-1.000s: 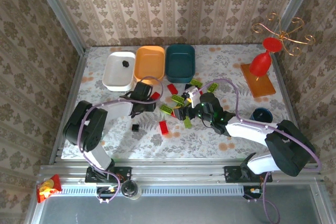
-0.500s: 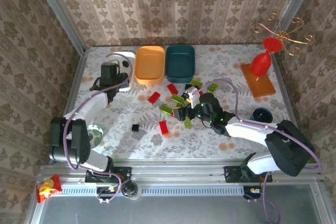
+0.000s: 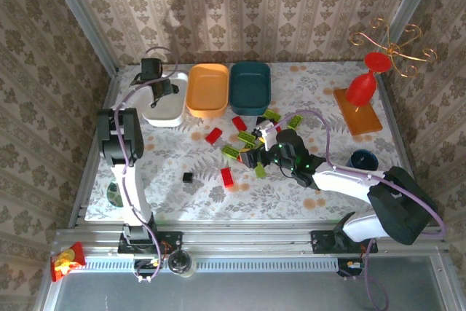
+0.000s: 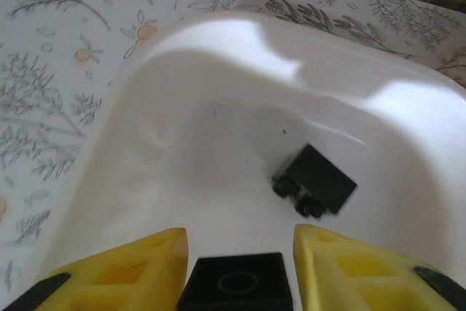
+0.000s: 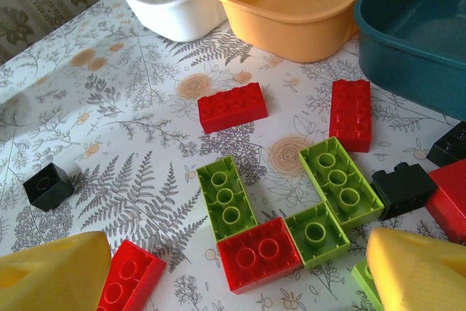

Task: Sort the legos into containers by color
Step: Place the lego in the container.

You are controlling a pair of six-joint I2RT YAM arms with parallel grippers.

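White rounded plastic tray (image 3: 166, 103), far left of the floral table (image 3: 320, 81), with the orange plastic tray (image 3: 207, 89) and dark teal plastic tray (image 3: 250, 87) in a row to its right. It contains one black brick (image 4: 314, 181). Left fingers (image 4: 116, 271) are over the white tray, gripping a small black square brick (image 4: 237, 289). Right fingers (image 5: 51, 267) are spread wide, empty, above loose mid-table bricks: red oblong brick (image 5: 231, 106), lime green oblong brick (image 5: 226, 196), black cube (image 5: 48, 186).

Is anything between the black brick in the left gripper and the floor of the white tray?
Nothing visible. The held black brick hangs over bare floor of the white tray; the other black brick lies off to one side.
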